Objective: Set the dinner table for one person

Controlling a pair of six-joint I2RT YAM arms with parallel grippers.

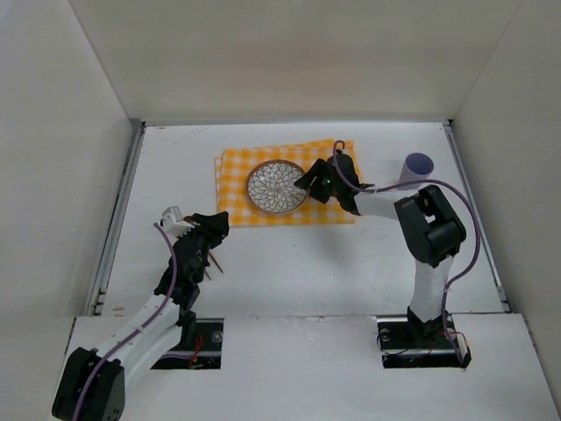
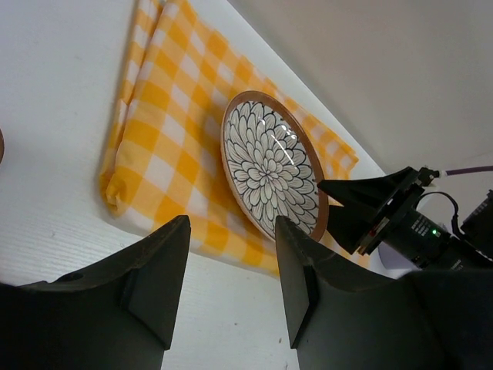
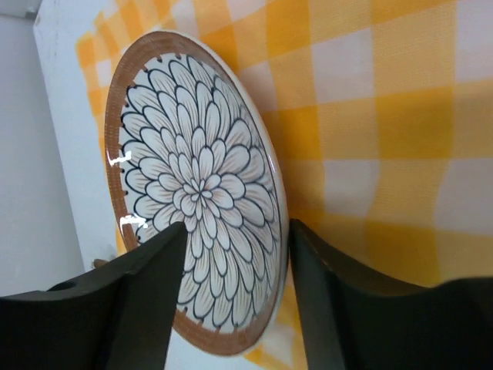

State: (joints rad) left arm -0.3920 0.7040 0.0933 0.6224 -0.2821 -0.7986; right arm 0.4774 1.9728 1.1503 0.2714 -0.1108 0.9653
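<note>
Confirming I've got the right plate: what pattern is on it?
Plate: black-outlined white petals, brown rim; best in the right wrist view.

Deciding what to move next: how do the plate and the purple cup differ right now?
The plate lies on the checked cloth; the purple cup sits on the bare dinner table. The plate is wide, flat and petal-patterned with a brown rim; the cup is narrow and plain. The right gripper is open at the plate's edge; the cup sits apart from it. Both are round.
</note>
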